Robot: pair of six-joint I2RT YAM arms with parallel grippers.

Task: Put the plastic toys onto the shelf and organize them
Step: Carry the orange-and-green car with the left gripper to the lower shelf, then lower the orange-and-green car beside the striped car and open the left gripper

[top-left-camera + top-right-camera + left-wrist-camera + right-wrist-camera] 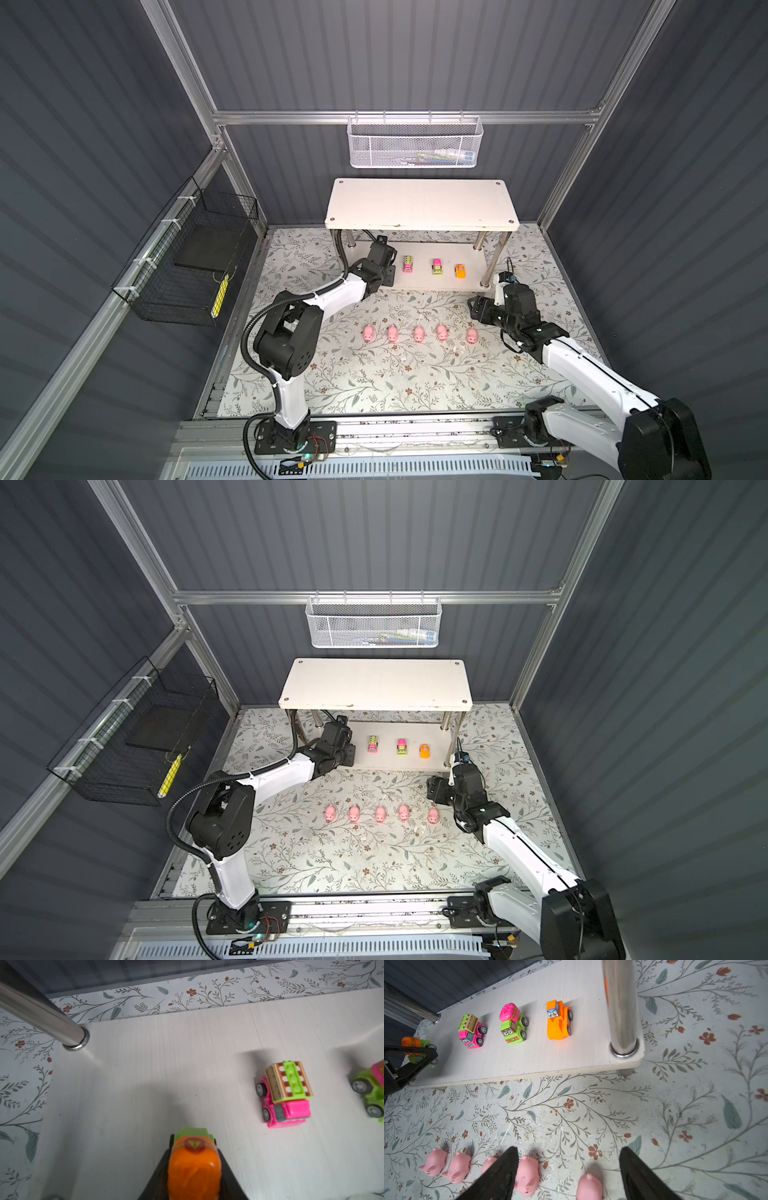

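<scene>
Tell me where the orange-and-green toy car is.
In the left wrist view, the orange-and-green car is clamped in the left gripper at the left end of the shelf's lower board, beside the pink truck.

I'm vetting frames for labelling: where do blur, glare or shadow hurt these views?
Left wrist view: the orange-and-green truck near the lens is out of focus, while the pink truck is sharp with a soft shadow. Right wrist view: the metal post carries bright glare; the right fingers look slightly soft. Both top views: walls dim, floral table evenly lit.
</scene>
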